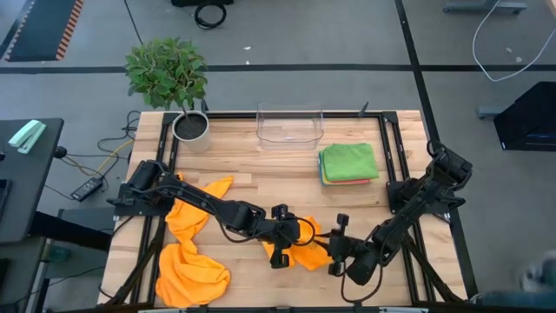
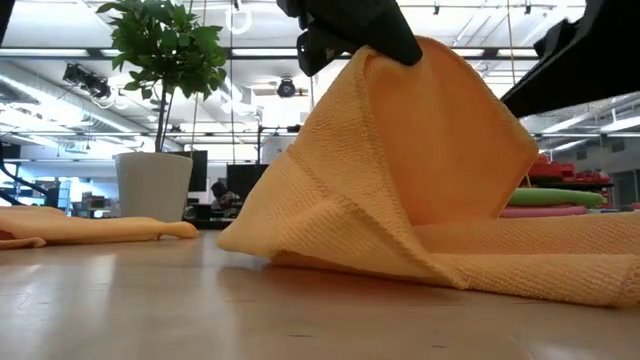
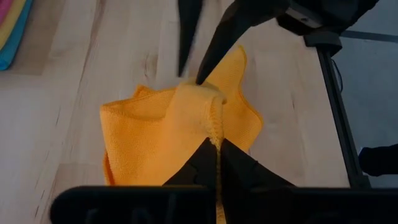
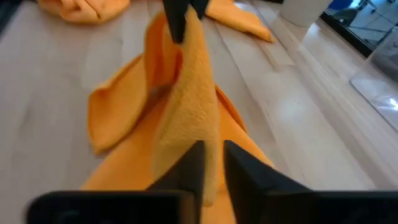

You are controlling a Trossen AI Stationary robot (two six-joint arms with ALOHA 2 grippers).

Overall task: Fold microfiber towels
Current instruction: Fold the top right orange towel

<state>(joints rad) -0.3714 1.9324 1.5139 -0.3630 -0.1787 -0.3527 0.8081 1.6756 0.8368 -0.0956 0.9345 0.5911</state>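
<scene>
An orange microfiber towel [image 1: 306, 250] lies near the table's front edge, drawn up into a ridge between my two grippers. My left gripper [image 1: 281, 249] is shut on its left part, and my right gripper [image 1: 337, 254] is closing on its right part. In the low view the towel [image 2: 420, 190] rises to a peak under a dark gripper [image 2: 352, 38]. Two more orange towels lie crumpled at the front left [image 1: 191, 269] and at the left [image 1: 207, 193]. Folded green, pink, yellow and blue towels form a stack [image 1: 349, 163] at the back right. My left gripper pinches the towel's hemmed edge [image 3: 215, 127] between its two shut fingers, coming from the table's left. That part is lifted off the wood, and the cloth below it spreads on the table [image 3: 149, 149]. My right gripper has a raised fold of the towel [image 4: 198, 118] between its two closing fingers, coming from the table's right. The cloth runs as a ridge from it to the other gripper [image 4: 177, 18]. The towel's lower part lies on the table [image 4: 118, 106].
A clear plastic bin [image 1: 289, 127] stands at the back middle. A potted plant [image 1: 189, 127] stands at the back left. Bare wood lies between the held towel and the stack.
</scene>
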